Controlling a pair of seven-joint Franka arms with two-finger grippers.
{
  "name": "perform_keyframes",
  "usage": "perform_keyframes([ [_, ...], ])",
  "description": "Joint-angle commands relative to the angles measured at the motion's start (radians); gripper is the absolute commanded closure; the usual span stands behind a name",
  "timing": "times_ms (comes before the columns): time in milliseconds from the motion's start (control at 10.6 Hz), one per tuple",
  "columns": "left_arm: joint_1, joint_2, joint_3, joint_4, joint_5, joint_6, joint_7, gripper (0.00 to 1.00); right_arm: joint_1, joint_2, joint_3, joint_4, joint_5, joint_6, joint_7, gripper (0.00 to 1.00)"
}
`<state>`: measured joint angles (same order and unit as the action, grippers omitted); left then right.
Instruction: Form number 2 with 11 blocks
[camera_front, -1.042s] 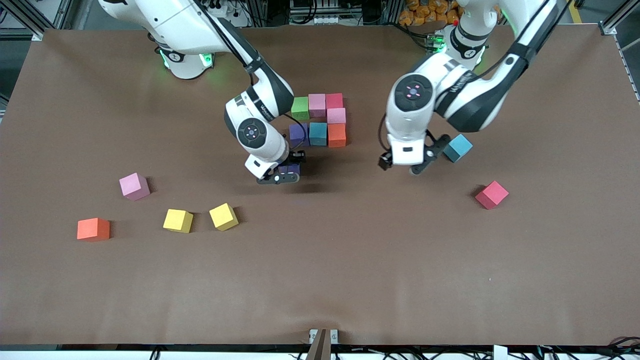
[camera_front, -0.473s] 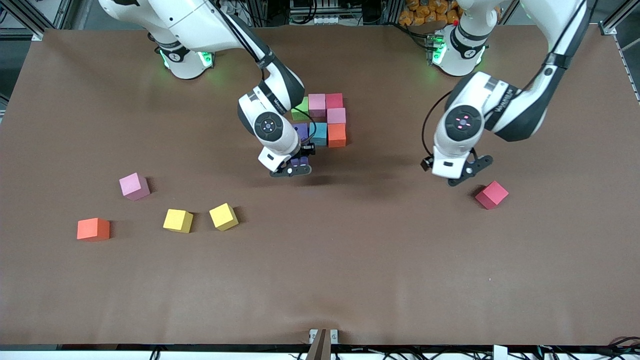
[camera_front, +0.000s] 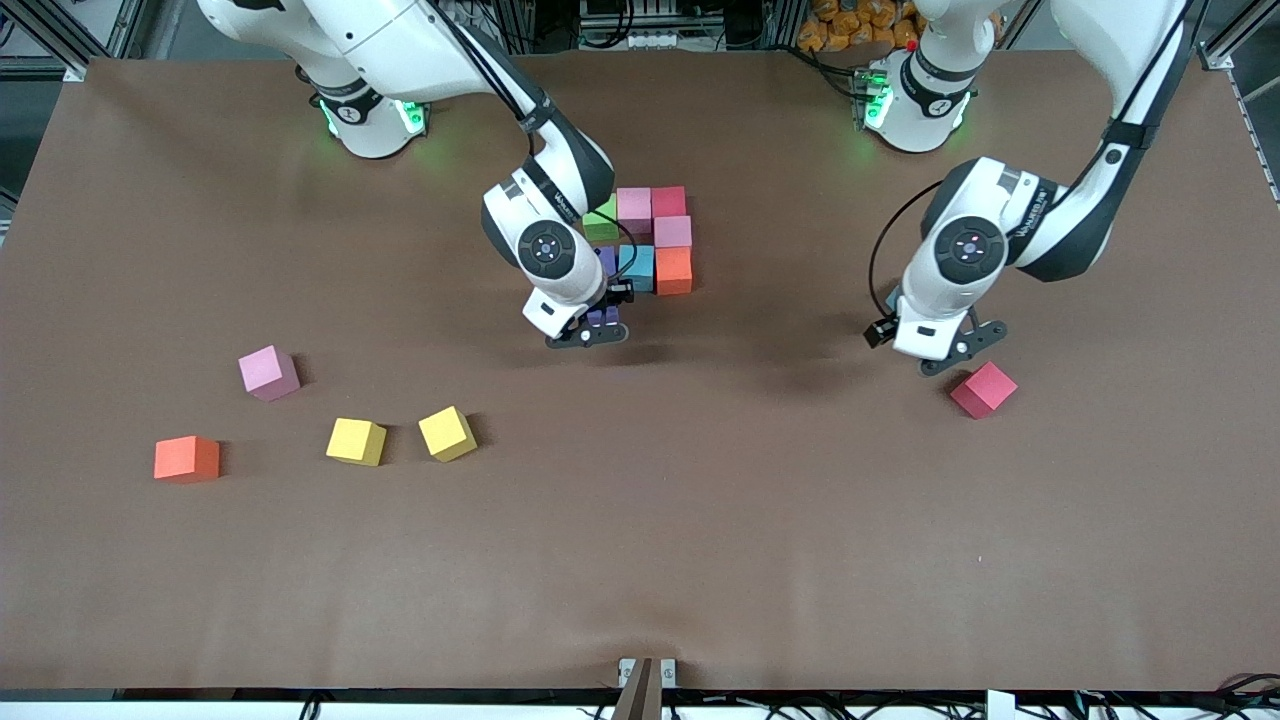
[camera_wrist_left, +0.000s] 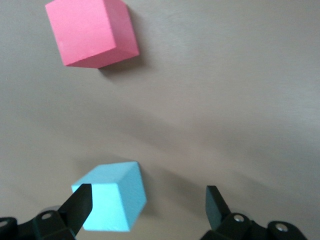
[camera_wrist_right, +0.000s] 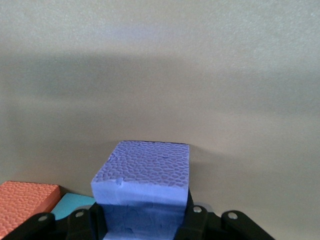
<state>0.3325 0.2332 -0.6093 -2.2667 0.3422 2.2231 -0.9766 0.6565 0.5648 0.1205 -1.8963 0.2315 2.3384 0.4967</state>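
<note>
From the high front view we see the right end effector (camera_front: 590, 331) low over the brown tabletop (camera_front: 640, 540), just at the near edge of the partly built number 2 (camera_front: 645, 240), a cluster of touching green, pink, crimson, orange, cyan and purple foam cubes. The right wrist view lets us see its fingers clamped together on a purple foam cube (camera_wrist_right: 142, 182), with an orange cube (camera_wrist_right: 22, 202) and a cyan cube (camera_wrist_right: 75, 204) of the cluster just beside it. The left end effector (camera_front: 945, 352) hangs with its fingers spread apart, holding nothing, near a loose crimson foam cube (camera_front: 984, 389). The left wrist view shows us what the front view hides under the arm: a light cyan foam cube (camera_wrist_left: 112, 200) lying on the tabletop, close to one fingertip (camera_wrist_left: 80, 202). We also find a pink cube (camera_front: 268, 372), two yellow cubes (camera_front: 356, 441) and an orange cube (camera_front: 187, 458) scattered well apart from both end effectors, toward the right arm's end.
</note>
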Motion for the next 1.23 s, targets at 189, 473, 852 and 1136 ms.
perform_keyframes([
  [189,0.006,-0.054,0.052,-0.109,-0.057,0.035,0.042,0.0,0.025,0.007,-0.01,-0.001,0.0,-0.005,0.01,1.0],
  [473,0.008,-0.051,0.112,-0.134,-0.166,0.035,0.135,0.0,0.025,0.006,-0.01,-0.004,-0.017,-0.005,0.008,1.0],
  [852,0.008,-0.025,0.164,-0.139,-0.219,0.035,0.214,0.0,0.025,0.004,-0.012,-0.01,-0.027,-0.005,0.008,1.0],
  [1136,0.01,-0.006,0.166,-0.143,-0.278,0.052,0.22,0.0,0.025,0.003,-0.012,-0.012,-0.029,-0.007,0.006,1.0],
])
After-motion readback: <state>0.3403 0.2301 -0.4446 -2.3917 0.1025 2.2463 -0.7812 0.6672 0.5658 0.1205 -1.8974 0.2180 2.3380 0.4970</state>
